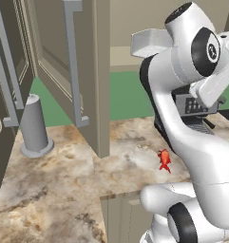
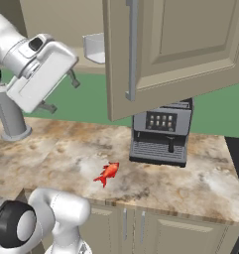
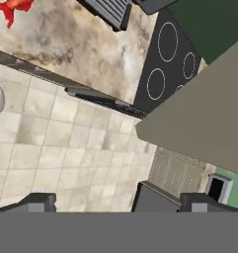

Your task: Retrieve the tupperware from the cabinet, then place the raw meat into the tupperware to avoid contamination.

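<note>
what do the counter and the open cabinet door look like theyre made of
Counter: polished stone, likely marble or granite, judging by its mottled beige-brown veining. Cabinet door: matt beige painted wood or laminate, going by its framed panel; its long bar handle looks like brushed grey metal.

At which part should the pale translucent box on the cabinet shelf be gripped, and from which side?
Probably the near low wall of the pale grey-white translucent rectangular box, approached from the front through the open beige cabinet door: it sits at the shelf's edge, open side up.
</note>
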